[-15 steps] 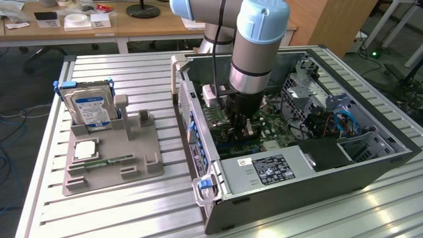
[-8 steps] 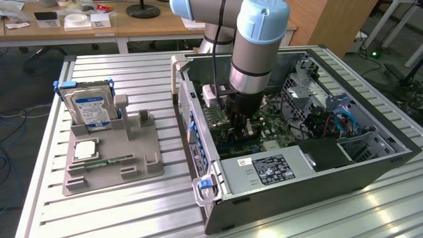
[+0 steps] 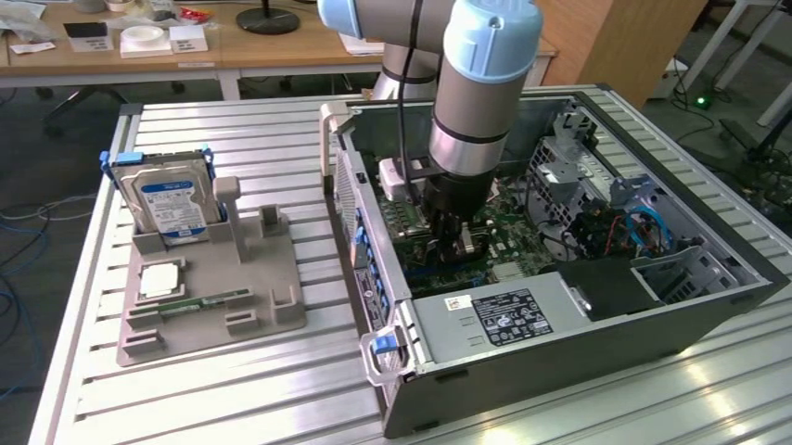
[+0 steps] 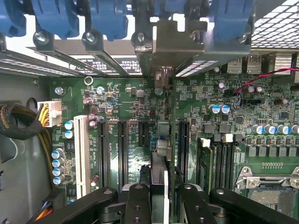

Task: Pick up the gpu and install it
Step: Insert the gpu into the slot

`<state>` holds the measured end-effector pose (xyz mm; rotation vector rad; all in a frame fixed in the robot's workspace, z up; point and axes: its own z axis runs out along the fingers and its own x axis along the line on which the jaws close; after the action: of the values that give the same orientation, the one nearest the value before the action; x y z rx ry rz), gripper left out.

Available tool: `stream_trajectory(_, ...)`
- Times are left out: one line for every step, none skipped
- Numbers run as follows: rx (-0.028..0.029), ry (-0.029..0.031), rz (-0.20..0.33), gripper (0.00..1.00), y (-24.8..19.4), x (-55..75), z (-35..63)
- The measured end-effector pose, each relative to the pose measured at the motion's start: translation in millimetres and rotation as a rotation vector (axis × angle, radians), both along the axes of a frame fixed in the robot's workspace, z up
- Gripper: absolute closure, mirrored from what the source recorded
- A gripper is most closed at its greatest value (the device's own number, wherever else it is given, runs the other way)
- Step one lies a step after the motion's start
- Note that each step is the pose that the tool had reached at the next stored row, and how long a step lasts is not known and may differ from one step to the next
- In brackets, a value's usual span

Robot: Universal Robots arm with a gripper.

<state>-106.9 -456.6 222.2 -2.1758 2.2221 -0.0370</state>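
Gripper (image 4: 159, 198) of mine is clamped on the gpu (image 4: 159, 173), which hangs edge-on directly beneath me inside the computer case (image 3: 557, 366). Its long axis runs parallel to the black slots (image 4: 122, 154) on the motherboard (image 4: 261, 107), with its bracket end toward the case's rear wall.

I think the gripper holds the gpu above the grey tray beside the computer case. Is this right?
No. The gripper holds the gpu inside the computer case, above the green motherboard, as the wrist view shows.
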Motion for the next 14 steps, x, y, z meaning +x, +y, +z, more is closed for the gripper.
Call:
stream_trajectory(0.0003, -0.0002, 0.0, 0.73, 0.0, 0.0, -0.6)
stream_trajectory(0.0002, -0.0001, 0.0, 0.73, 0.0, 0.0, -1.0)
stream_trajectory(0.0005, -0.0003, 0.0, 0.73, 0.0, 0.0, -1.6)
stream_trajectory(0.0006, -0.0004, 0.0, 0.73, 0.0, 0.0, -2.2)
stream_trajectory(0.0005, -0.0002, 0.0, 0.73, 0.0, 0.0, -2.5)
stream_trajectory(0.0004, -0.0001, 0.0, 0.73, 0.0, 0.0, -2.5)
stream_trajectory(0.0004, -0.0001, 0.0, 0.73, 0.0, 0.0, -2.4)
stream_trajectory(0.0003, -0.0001, 0.0, 0.73, 0.0, 0.0, -2.5)
stream_trajectory(0.0004, -0.0002, 0.0, 0.73, 0.0, 0.0, -2.5)
stream_trajectory(0.0004, -0.0002, 0.0, 0.73, 0.0, 0.0, -2.5)
stream_trajectory(0.0004, -0.0002, 0.0, 0.73, 0.0, 0.0, -2.5)
stream_trajectory(0.0004, -0.0002, 0.0, 0.73, 0.0, 0.0, -2.5)
stream_trajectory(0.0005, -0.0002, 0.0, 0.73, 0.0, 0.0, -2.5)
stream_trajectory(0.0005, -0.0003, 0.0, 0.73, 0.0, 0.0, -2.5)
